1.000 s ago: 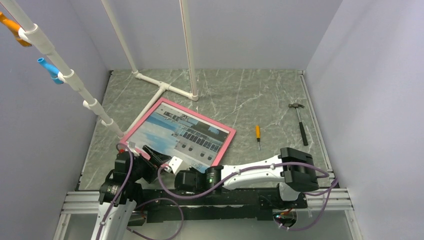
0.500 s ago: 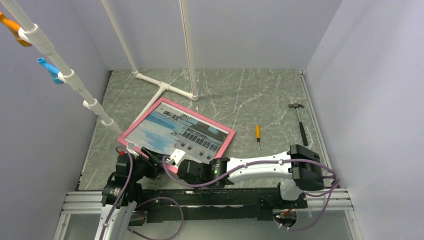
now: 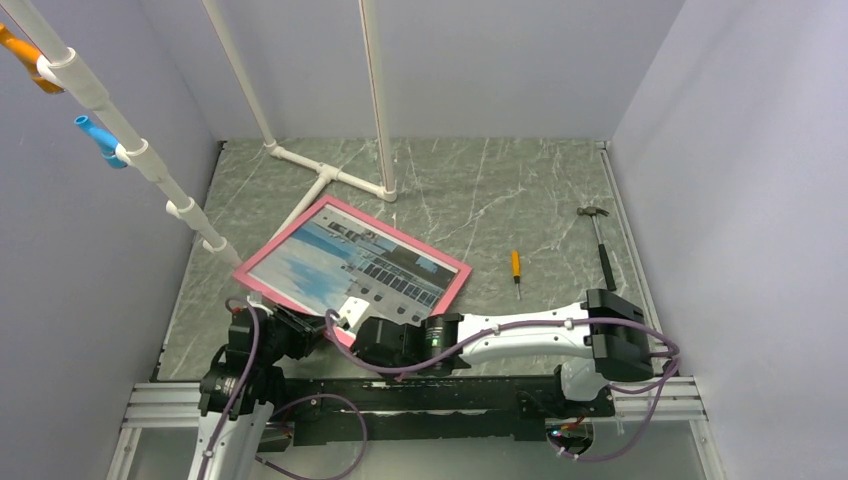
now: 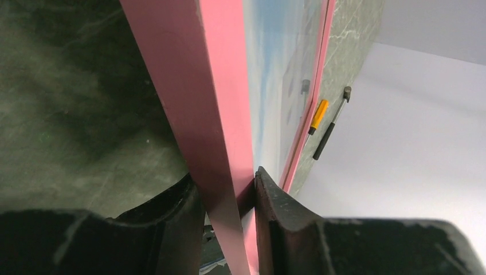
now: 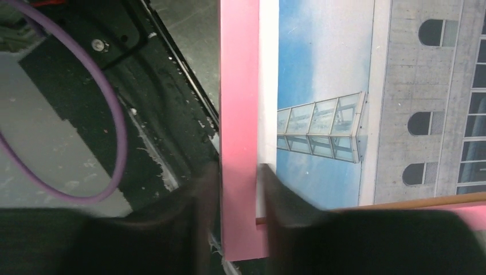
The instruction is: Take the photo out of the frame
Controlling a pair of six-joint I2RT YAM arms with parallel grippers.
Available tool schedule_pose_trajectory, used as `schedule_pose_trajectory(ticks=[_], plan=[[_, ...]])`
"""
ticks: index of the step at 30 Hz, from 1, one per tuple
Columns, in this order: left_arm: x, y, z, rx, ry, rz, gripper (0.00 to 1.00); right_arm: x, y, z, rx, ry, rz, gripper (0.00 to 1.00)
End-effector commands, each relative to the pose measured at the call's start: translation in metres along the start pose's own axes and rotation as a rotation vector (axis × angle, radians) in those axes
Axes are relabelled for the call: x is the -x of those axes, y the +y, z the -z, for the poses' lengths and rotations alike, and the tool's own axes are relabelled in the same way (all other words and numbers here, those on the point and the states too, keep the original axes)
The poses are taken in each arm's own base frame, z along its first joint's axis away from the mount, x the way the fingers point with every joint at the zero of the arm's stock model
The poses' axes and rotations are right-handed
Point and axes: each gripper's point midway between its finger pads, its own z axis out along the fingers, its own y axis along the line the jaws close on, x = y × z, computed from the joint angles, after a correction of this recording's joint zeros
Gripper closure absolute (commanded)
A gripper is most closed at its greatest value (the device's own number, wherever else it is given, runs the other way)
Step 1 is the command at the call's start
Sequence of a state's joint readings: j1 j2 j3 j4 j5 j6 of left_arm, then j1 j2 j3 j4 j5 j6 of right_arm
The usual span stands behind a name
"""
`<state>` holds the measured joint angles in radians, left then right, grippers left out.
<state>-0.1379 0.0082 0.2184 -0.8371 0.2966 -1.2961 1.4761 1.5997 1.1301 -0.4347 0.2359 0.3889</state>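
Photo (image 3: 345, 262): print of blue sky and a grey-white building with dark windows. It lies face up inside the frame (image 3: 400, 233), left of centre on the worktop (image 3: 520, 190). The right wrist view shows a thin brown strip along one edge of the print, against the pink rail.

Sloping white pipe (image 3: 150, 165): far left. Carries an orange clip (image 3: 22, 48) and a blue clip (image 3: 98, 138).

White pipe stand (image 3: 330, 175): back left. Its foot lies just beyond the frame's far corner.

Left hand (image 3: 303, 325): at the near-left end of the frame. Its fingers (image 4: 177, 212) are drawn narrow and clamp the pink rail, one on each face.

Frame: pink, thin and rectangular, turned at an angle to the worktop's edges. Only the left hand grips its near rail. The left wrist view shows dark worktop under that rail, so the near side looks lifted.

Right hand (image 3: 347, 322): just beside the left hand, on the same near rail. Its fingers (image 5: 200, 195) are opening astride the pink rail, one outside it and one at the print's pale margin.

Screwdriver (image 3: 516, 272): orange handle. Lies flat, to the right of the frame and apart from it.

Hammer (image 3: 600, 245): dark handle. Lies near the worktop's right edge, well apart from the frame.
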Motion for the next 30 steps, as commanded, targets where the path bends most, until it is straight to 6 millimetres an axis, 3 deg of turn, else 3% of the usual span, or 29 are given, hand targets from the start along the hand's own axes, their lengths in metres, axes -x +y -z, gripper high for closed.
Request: schedule_pose_trajectory(ticks=[1,3,5,10,14,17,23,30], plan=[[0.000,-0.029,0.023,-0.082,-0.013,-0.038,1.00,0.045,0.019,0.038,0.042,-0.140,0.054,0.48],[-0.002,-0.033,0.029,-0.049,0.005,-0.023,1.00,0.045,0.019,0.049,-0.005,-0.163,0.104,0.30],[-0.001,-0.038,0.037,-0.021,-0.001,-0.027,1.00,0.044,0.020,0.062,-0.036,-0.211,0.167,0.22],[0.005,-0.054,0.054,0.029,-0.023,-0.050,1.00,0.036,0.014,0.104,-0.040,-0.402,0.327,0.15],[0.005,-0.069,0.059,0.017,-0.004,-0.050,1.00,0.030,0.008,0.125,-0.011,-0.526,0.447,0.10],[0.003,-0.078,0.060,0.009,0.015,-0.042,1.00,0.024,0.005,0.128,-0.003,-0.582,0.548,0.02],[0.010,-0.084,0.066,0.030,-0.022,-0.021,1.00,0.029,-0.002,0.128,-0.068,-0.642,0.567,0.02],[0.008,-0.095,0.071,0.027,0.002,-0.004,1.00,0.043,-0.006,0.114,-0.200,-0.707,0.555,0.05]])
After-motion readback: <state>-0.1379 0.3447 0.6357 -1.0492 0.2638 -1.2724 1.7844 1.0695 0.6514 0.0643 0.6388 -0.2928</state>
